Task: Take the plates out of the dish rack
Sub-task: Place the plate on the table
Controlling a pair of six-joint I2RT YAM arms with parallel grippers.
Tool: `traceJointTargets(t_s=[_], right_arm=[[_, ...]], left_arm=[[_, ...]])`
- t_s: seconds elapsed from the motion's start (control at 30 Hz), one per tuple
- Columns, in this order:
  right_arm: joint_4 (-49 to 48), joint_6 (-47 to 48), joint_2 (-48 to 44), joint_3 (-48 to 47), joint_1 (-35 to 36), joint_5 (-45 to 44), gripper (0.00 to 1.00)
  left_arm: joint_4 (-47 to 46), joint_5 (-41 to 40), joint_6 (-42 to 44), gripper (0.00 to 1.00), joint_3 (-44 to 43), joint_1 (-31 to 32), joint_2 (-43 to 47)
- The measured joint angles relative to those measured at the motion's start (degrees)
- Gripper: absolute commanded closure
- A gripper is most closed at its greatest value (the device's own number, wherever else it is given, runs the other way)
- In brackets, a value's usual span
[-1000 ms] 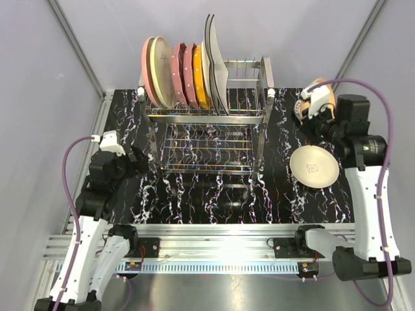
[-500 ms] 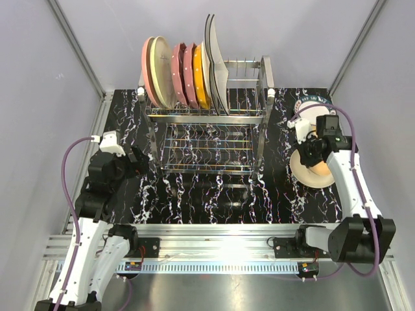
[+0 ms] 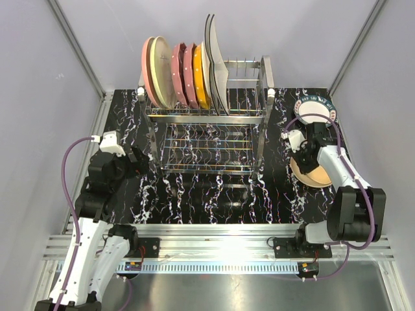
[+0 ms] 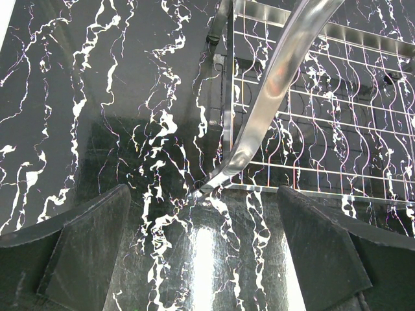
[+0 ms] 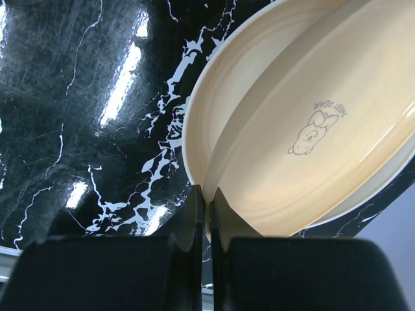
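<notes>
Right gripper (image 5: pixel 206 194) has dropped to 3 o'clock, fingers pinching a round tan bear-printed plate (image 5: pixel 311 97); left gripper (image 4: pixel 203 191) gapes wide.

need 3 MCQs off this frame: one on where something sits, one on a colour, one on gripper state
1. Where is the teal-rimmed plate?
A. top tier of the rack
B. lower tier of the rack
C. on the table, right of the dish rack

2. Colour of the leftmost plate in the rack?
A. pink
B. orange
C. teal

3. State of the right gripper?
A. open
B. shut on the cream plate
C. out of view

Key: C, it lies flat beside the rack; A, pink shows at the left end; B, the wrist view shows the fingers pinching its rim.
</notes>
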State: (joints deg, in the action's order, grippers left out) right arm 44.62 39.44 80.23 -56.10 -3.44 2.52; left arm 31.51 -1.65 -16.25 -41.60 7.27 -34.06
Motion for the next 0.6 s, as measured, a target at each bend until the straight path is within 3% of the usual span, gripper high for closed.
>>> traceJointTargets(t_s=[0.1, 0.27, 0.4, 0.53, 0.6], right_arm=[[-0.7, 0.3, 0.3, 1.1, 0.0, -0.7, 0.92], [-2.3, 1.0, 0.4, 2.1, 0.0, -2.6, 0.72], [-2.4, 1.3, 0.4, 2.5, 0.0, -3.1, 0.5], [-1.7, 1.1, -0.8, 2.5, 0.0, -2.9, 0.21], [-0.7, 0.7, -2.6, 2.3, -0.1, -2.1, 0.14]], left_arm=[[0.0, 0.0, 0.0, 0.01, 0.0, 0.0, 0.0], [0.0, 0.0, 0.0, 0.01, 0.0, 0.0, 0.0], [0.0, 0.0, 0.0, 0.01, 0.0, 0.0, 0.0], [0.0, 0.0, 0.0, 0.01, 0.0, 0.0, 0.0], [0.0, 0.0, 0.0, 0.01, 0.0, 0.0, 0.0]])
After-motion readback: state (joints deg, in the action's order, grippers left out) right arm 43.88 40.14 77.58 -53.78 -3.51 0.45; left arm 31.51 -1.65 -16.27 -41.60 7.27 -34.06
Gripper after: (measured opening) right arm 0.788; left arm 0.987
